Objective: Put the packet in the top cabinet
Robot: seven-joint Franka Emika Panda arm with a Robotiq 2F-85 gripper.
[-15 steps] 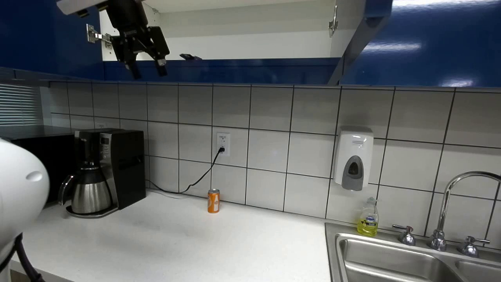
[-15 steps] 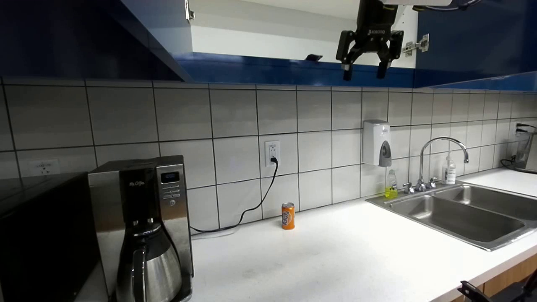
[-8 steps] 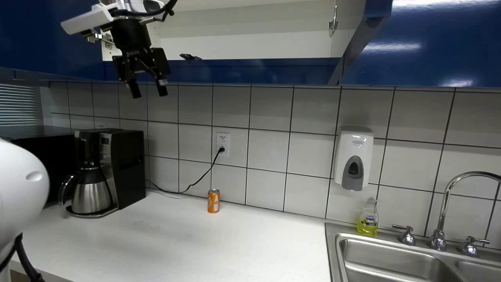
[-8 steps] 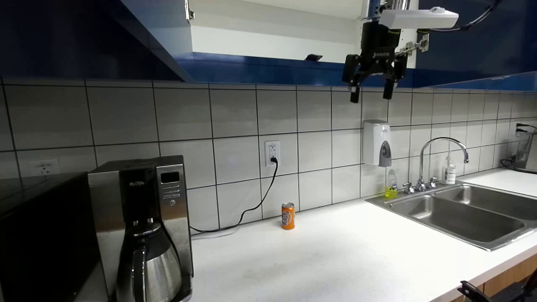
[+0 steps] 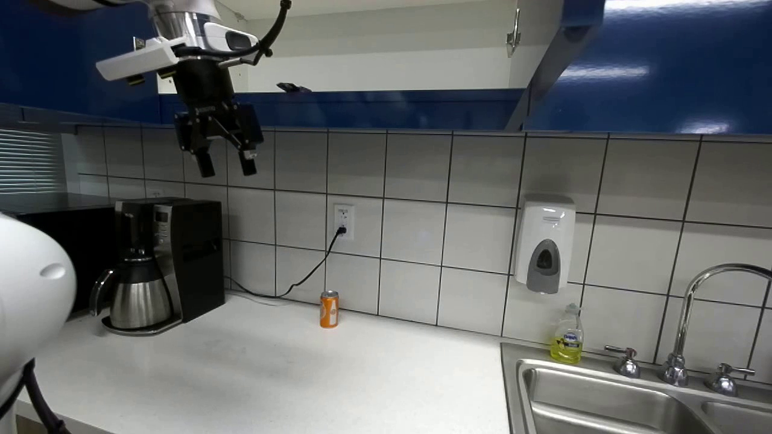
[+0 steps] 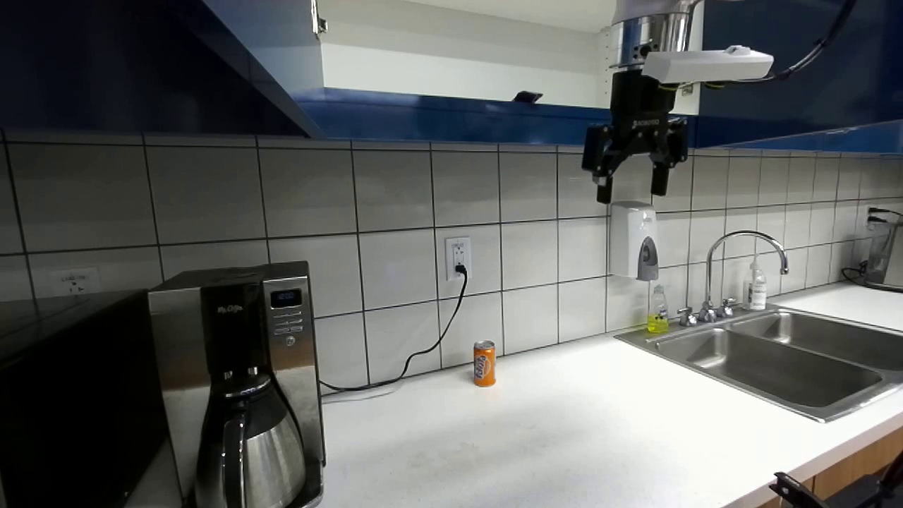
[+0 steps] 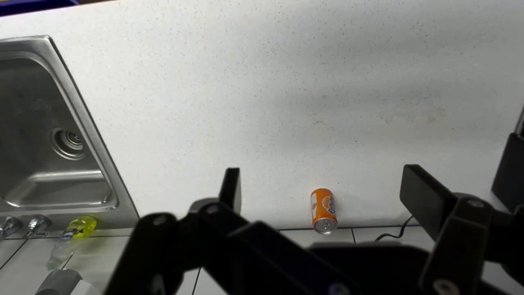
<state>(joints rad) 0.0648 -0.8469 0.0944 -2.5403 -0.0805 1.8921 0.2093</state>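
- Packet (image 5: 294, 88): one, dark, low-lying. Location: inside the cabinet (image 5: 380, 69), on its floor, at the blue front edge, as both exterior views show. Only a thin profile visible; markings too small to read. Whether any part overhangs the edge, cannot tell.
- Cabinet: wall-hung, white within; doors (image 5: 657, 54) swung wide.
- Gripper (image 5: 227, 166): fingers (image 7: 425, 196) spread well apart, nothing held. Position: in front of the cabinet, fingertips showing below its blue edge in both exterior views, apart from the packet.
- Can (image 7: 323, 209): orange, upright on the desk (image 7: 286, 102), near the tiled wall (image 5: 416, 223). In the wrist view it appears in the gap between the fingers, but stands well below them. Not a task item.
- Done, as judged: packet housed in the cabinet and free of the gripper; the placing looks complete.
- Left, as judged: nothing essential; at most, taking the gripper clear. Closing the doors is not asked for.
- Reservation: packet lies so near the edge that a nudge inward might make it safer, should it prove to overhang.
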